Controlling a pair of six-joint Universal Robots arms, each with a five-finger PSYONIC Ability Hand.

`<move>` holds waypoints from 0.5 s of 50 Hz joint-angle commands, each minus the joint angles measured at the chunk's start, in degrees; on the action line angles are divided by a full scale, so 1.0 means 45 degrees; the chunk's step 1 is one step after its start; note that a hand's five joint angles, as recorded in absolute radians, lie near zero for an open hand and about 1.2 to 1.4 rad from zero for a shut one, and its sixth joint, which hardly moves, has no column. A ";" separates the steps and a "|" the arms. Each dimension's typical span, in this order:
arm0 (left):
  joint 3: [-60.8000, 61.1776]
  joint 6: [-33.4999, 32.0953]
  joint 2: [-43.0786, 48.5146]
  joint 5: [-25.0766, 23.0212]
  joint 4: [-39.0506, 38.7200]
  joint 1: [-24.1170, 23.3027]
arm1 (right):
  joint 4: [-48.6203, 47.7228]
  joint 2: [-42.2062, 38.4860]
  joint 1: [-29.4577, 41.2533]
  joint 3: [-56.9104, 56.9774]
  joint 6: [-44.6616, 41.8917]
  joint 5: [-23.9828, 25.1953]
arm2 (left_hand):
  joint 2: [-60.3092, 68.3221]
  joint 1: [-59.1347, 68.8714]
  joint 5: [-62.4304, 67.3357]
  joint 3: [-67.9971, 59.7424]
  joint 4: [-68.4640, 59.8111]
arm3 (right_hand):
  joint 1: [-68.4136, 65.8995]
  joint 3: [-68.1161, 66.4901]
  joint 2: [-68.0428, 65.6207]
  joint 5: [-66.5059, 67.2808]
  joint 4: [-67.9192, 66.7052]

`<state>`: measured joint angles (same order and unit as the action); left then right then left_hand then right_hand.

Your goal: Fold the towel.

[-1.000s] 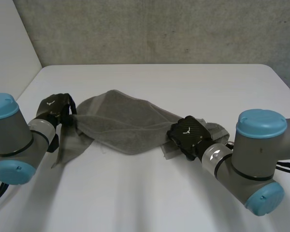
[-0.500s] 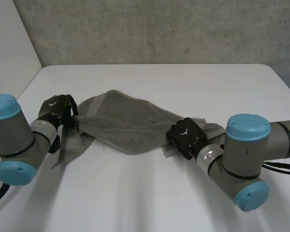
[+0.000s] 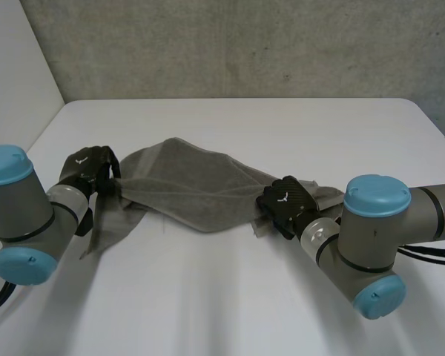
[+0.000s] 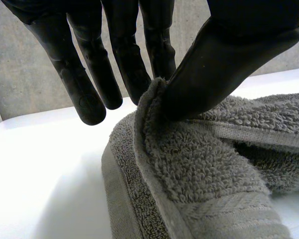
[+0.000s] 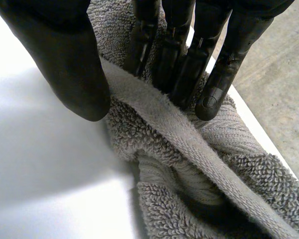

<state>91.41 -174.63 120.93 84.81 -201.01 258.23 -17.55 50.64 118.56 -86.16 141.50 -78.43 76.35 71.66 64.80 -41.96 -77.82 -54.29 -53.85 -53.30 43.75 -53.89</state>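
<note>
Two hands on towel, mid-table: left end nipped between thumb and fingers of left hand, right-end hem not yet nipped by right hand, still closing on it. Ends best lifted level and pulled taut, then near edge carried far. Towel grey terry, bunched between hands, left tail drooping, far edge humped.

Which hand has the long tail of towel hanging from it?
The left hand: a long strip of towel hangs from it toward the robot; the right hand has just a short bunch beside it.
</note>
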 commanded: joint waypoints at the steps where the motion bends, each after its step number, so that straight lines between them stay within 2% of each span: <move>1: 0.0000 -0.0022 0.0001 0.0001 0.0000 -0.0001 | -0.0046 -0.0004 0.0000 0.0045 -0.0019 -0.0109 | 0.0812 0.1853 0.1156 -0.8452 -0.0485 | -0.0829 -0.0927 -0.1050 0.0951 -0.0918; 9: 0.0000 -0.0022 0.0001 0.0001 0.0000 -0.0001 | -0.0046 -0.0141 0.0000 0.0201 -0.0019 -0.0109 | 0.0812 0.1853 0.1156 -0.8452 -0.0485 | -0.0904 -0.1002 -0.1125 0.1026 -0.0993; 12: 0.0000 -0.0022 0.0001 -0.0019 0.0000 -0.0001 | -0.0026 -0.0141 -0.0019 0.0221 0.0001 -0.0109 | 0.0812 0.1853 0.1156 -0.8452 -0.0485 | -0.2287 -0.2385 -0.2508 0.2409 -0.2375; 14: 0.0000 -0.0022 0.0001 -0.0019 0.0000 -0.0001 | 0.0012 0.0014 -0.0058 0.0182 0.0039 -0.0129 | 0.0812 0.1853 0.1156 -0.8452 -0.0485 | -0.5483 -0.5581 -0.5704 0.5605 -0.5571; 17: 0.0000 -0.0061 -0.0019 -0.0038 0.0020 -0.0001 | 0.0052 0.0152 -0.0117 0.0162 0.0137 -0.0129 | 0.0812 0.1853 0.1156 -0.8452 -0.0485 | -0.5713 -0.5810 -0.5934 0.5834 -0.5801; 25: -0.0019 -0.0179 -0.0878 -0.0116 0.0332 -0.0216 | 0.0423 0.2926 -0.0176 0.0143 0.2012 -0.0012 | 0.0812 0.1853 0.1156 -0.8452 -0.0485 | -0.5713 -0.5810 -0.5934 0.5834 -0.5801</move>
<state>91.32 -175.13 119.93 84.54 -200.45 258.04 -16.87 55.73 117.87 -85.62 144.97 -78.91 76.35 71.66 64.80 -41.96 -77.82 -75.36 -74.89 -74.69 65.50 -76.64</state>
